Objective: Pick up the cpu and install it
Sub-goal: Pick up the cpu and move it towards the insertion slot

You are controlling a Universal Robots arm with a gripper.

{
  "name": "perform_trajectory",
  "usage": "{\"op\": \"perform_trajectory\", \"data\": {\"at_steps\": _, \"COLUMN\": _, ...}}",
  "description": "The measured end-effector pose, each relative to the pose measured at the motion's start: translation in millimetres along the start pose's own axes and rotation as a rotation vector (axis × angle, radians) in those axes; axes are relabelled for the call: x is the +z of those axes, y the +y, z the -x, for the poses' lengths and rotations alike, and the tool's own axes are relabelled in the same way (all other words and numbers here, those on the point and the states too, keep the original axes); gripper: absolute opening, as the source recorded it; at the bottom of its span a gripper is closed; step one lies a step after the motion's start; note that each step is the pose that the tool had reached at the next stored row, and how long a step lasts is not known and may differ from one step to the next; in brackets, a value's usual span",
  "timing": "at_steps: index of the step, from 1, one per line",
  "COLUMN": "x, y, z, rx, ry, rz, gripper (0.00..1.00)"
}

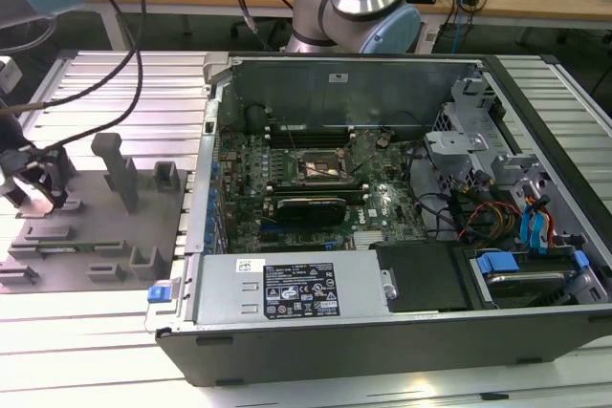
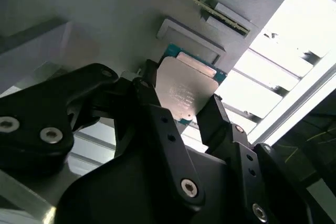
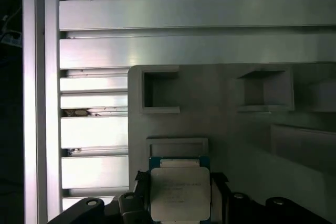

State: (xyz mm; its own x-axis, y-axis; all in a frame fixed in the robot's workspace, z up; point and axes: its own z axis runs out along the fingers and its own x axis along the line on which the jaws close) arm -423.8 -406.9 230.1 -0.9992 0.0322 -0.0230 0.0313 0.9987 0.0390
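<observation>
The cpu [image 3: 179, 193] is a small square chip with a pale metal top and a green edge, and it sits between my two black fingers. In the second wrist view the cpu [image 2: 185, 91] has a finger pressed on each side. My gripper [image 1: 38, 193] is shut on it at the exterior view's left, over the left part of the grey moulded tray [image 1: 105, 236]. A shallow rectangular recess [image 3: 177, 147] of the tray lies just beyond the chip. The dark metal-framed socket [image 1: 321, 168] is on the motherboard inside the open computer case, far to the right of the gripper.
The open case [image 1: 382, 236] has tall walls, a power supply [image 1: 292, 289] along its front, a black card [image 1: 308, 207] near the socket, and drive bays with cables [image 1: 497, 207] at right. Upright posts [image 1: 120, 169] rise from the tray. The slatted aluminium table [image 3: 184, 30] surrounds both.
</observation>
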Motion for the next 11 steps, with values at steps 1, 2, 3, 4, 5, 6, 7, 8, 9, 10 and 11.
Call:
{"op": "perform_trajectory", "data": {"at_steps": 1, "x": -3.6, "y": 0.2, "z": 0.1, "rx": 0.0, "ry": 0.0, "rz": 0.0, "gripper": 0.55}}
{"op": "perform_trajectory", "data": {"at_steps": 2, "x": -8.3, "y": 0.5, "z": 0.2, "rx": 0.0, "ry": 0.0, "rz": 0.0, "gripper": 0.55}}
{"op": "perform_trajectory", "data": {"at_steps": 3, "x": -12.6, "y": 0.8, "z": 0.3, "rx": 0.0, "ry": 0.0001, "rz": 0.0, "gripper": 0.55}}
{"op": "perform_trajectory", "data": {"at_steps": 4, "x": -18.3, "y": 1.2, "z": 0.4, "rx": 0.0, "ry": 0.0, "rz": 0.0001, "gripper": 0.55}}
{"op": "perform_trajectory", "data": {"at_steps": 5, "x": -23.0, "y": 1.4, "z": 0.5, "rx": 0.0, "ry": 0.0001, "rz": 0.0001, "gripper": 0.55}}
{"op": "perform_trajectory", "data": {"at_steps": 6, "x": -26.2, "y": 1.6, "z": 0.6, "rx": 0.0, "ry": 0.0, "rz": 0.0001, "gripper": 0.55}}
{"op": "perform_trajectory", "data": {"at_steps": 7, "x": -29.3, "y": 1.7, "z": 0.7, "rx": 0.0, "ry": 0.0, "rz": 0.0, "gripper": 0.55}}
{"op": "perform_trajectory", "data": {"at_steps": 8, "x": -32.1, "y": 1.8, "z": 0.7, "rx": 0.0, "ry": -0.0001, "rz": 0.0001, "gripper": 0.55}}
{"op": "perform_trajectory", "data": {"at_steps": 9, "x": -36.6, "y": 2.1, "z": 0.8, "rx": 0.0, "ry": 0.0001, "rz": 0.0, "gripper": 0.55}}
{"op": "perform_trajectory", "data": {"at_steps": 10, "x": -40.3, "y": 2.3, "z": 0.9, "rx": 0.0, "ry": 0.0001, "rz": 0.0, "gripper": 0.55}}
{"op": "perform_trajectory", "data": {"at_steps": 11, "x": -43.5, "y": 2.5, "z": 1.0, "rx": 0.0, "ry": 0.0, "rz": 0.0, "gripper": 0.55}}
